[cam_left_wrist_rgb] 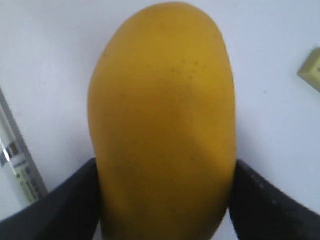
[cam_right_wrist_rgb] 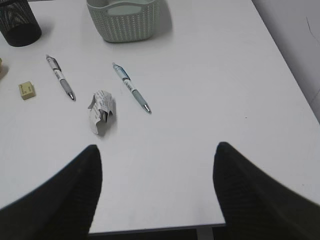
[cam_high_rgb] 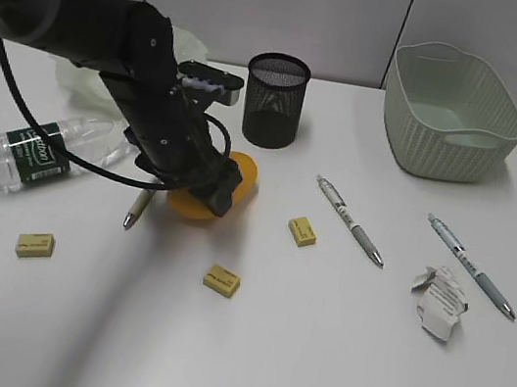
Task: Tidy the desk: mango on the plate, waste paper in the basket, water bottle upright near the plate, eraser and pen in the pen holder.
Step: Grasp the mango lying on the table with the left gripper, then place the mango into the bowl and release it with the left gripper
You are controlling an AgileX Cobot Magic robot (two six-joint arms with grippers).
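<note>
Mango [cam_left_wrist_rgb: 162, 125] on the desk [cam_high_rgb: 329, 364], clasped between the left gripper's [cam_high_rgb: 212, 189] fingers [cam_left_wrist_rgb: 60, 210].

Half hidden by the arm in the exterior view, as was most of the plate [cam_high_rgb: 189, 46] behind. Right gripper [cam_right_wrist_rgb: 157, 192] spread open, empty, fingers cut off by the frame. Basket [cam_high_rgb: 454, 112] and pen holder [cam_high_rgb: 274, 100] both empty. Waste paper [cam_high_rgb: 441, 302] lay beside a pen [cam_high_rgb: 471, 266]; water bottle [cam_high_rgb: 42, 152] on its side.

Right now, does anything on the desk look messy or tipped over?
Yes. The water bottle lies on its side at the left instead of standing up. The waste paper sits crumpled on the desk, not in the basket.
</note>
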